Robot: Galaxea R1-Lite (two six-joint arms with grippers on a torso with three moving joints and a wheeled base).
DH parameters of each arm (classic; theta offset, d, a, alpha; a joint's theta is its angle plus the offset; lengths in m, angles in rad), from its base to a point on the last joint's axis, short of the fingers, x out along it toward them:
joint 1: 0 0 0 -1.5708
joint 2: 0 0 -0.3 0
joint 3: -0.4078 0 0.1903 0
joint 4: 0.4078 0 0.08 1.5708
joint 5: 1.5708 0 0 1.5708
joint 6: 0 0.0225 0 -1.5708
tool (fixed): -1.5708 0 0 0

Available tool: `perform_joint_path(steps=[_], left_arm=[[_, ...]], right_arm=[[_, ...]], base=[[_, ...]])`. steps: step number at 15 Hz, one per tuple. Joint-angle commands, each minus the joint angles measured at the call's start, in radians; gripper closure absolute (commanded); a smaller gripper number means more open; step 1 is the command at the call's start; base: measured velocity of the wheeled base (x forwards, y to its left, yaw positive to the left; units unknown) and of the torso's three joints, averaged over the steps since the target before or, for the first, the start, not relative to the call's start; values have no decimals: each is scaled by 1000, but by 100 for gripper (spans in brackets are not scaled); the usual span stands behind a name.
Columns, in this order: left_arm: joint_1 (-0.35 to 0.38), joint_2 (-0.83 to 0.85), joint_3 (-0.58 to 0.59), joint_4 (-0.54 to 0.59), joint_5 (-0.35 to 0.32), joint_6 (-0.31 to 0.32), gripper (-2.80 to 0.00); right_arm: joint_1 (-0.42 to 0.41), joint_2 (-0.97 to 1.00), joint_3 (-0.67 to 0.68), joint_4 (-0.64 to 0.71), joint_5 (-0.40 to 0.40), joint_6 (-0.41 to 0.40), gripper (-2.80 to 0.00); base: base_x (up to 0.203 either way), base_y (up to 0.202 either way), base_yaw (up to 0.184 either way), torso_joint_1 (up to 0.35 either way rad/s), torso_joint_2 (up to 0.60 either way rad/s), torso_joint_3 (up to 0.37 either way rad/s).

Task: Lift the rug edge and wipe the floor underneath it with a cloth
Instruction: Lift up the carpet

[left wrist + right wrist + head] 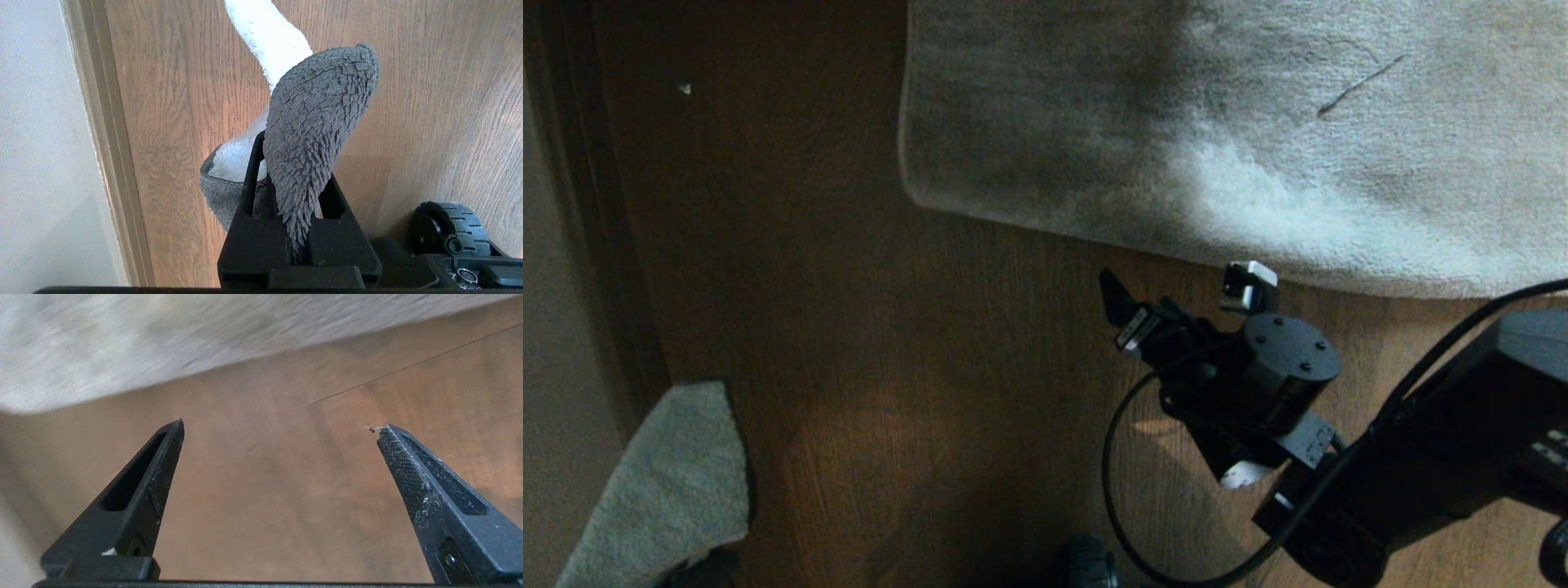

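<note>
You are looking down at the floor, brown wood-grain planks, with the big pale plush rug filling the head view from 12 to 3 o'clock. The rug edge runs from a rounded corner near 11 o'clock down toward 3 o'clock, and it lies flat on the planks.

Your right gripper sits at about 4 o'clock in the head view, just short of that border, over bare floor and not touching the pile. Its jaws are spread wide with nothing between them; in the right wrist view the two dark fingers stand well apart over the wood, with the rug edge beyond their tips. A black cable loops from the right arm over the floor.

Your left gripper is clenched on the cloth, which stands up from between the jaws as a grey nubby flap. In the head view you see that cloth at 8 o'clock, well apart from the rug, close to the pale wall and its dark skirting. A black base wheel shows beside the left gripper in the left wrist view
</note>
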Motion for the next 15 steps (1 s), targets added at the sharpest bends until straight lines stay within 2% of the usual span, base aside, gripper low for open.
perform_joint_path(steps=[1,4,9,15], left_arm=[[0,0,0,-1,0,-1,0],[0,0,0,-1,0,-1,0],[0,0,0,0,0,-1,0],[0,0,0,0,0,-1,0]], right_arm=[[-20,12,1,-48,-17,2,-280],[-63,31,-56,-48,-34,0,-280],[-133,109,-175,-48,-37,-51,-280],[-175,89,-92,-48,-38,-91,-280]], base=[[0,0,0,0,0,0],[0,0,0,0,0,0],[0,0,0,0,0,0],[0,0,0,0,0,0]])
